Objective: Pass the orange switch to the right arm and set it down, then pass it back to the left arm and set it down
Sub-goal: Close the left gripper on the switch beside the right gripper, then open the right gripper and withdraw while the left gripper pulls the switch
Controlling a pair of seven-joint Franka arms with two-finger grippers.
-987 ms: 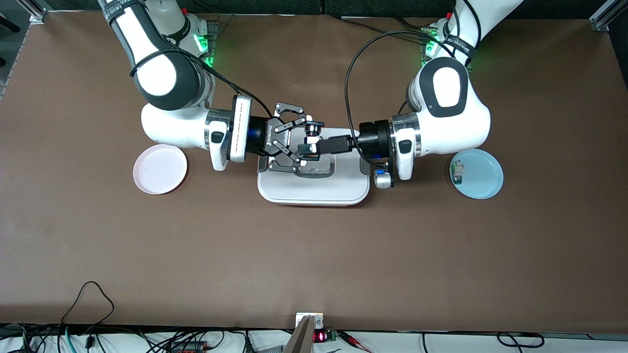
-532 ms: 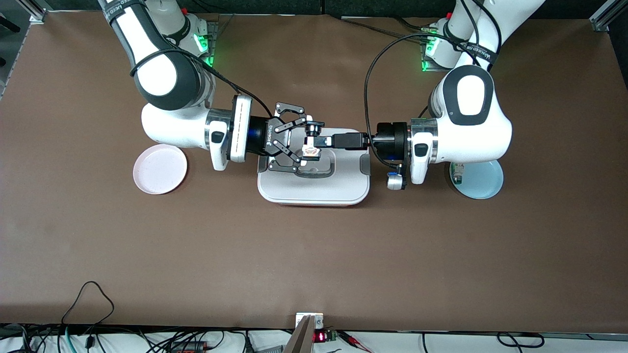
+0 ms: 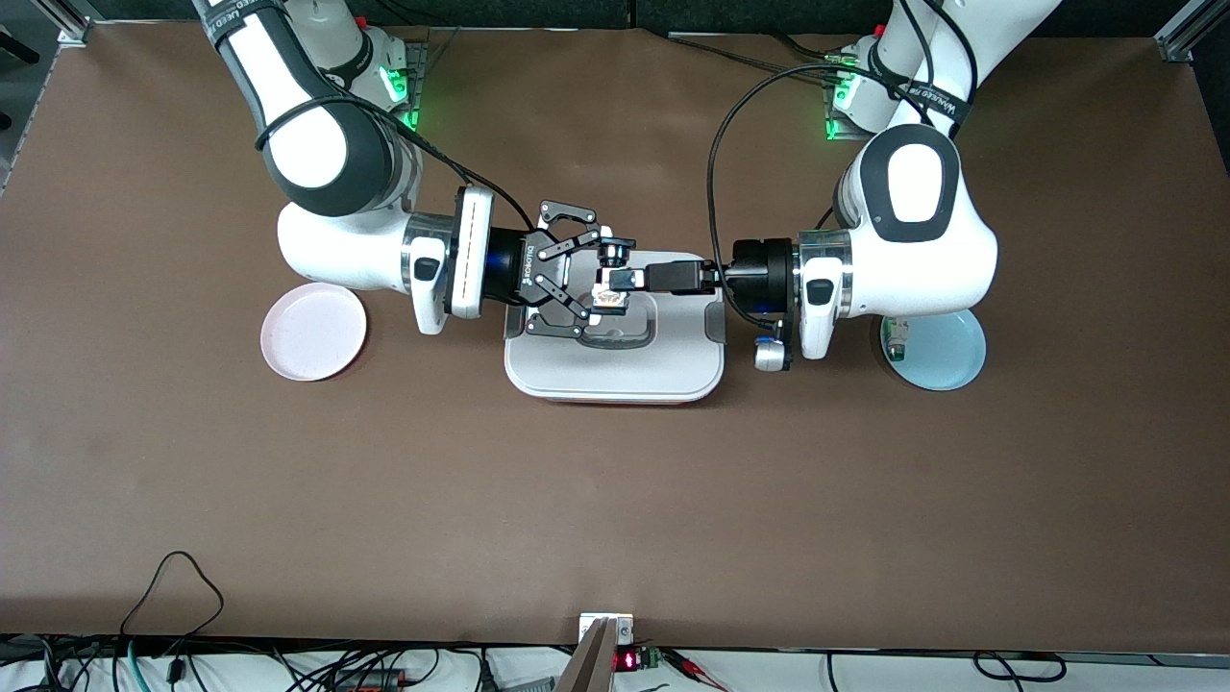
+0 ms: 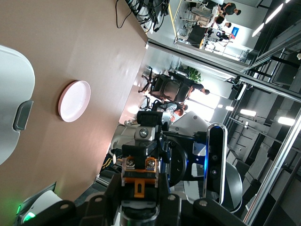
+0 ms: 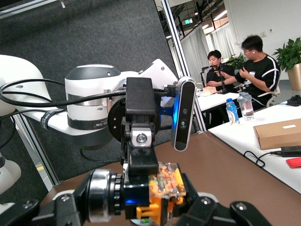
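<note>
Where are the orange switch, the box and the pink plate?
switch (image 3: 609, 299): front view, on its body between the two hands.
box (image 3: 615, 370): front view, on the bare lid nearest the camera.
pink plate (image 3: 313, 332): front view, on its centre.

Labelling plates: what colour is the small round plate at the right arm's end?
Pale pink small round plate, plain, no pattern; clearest in the front view.
</note>
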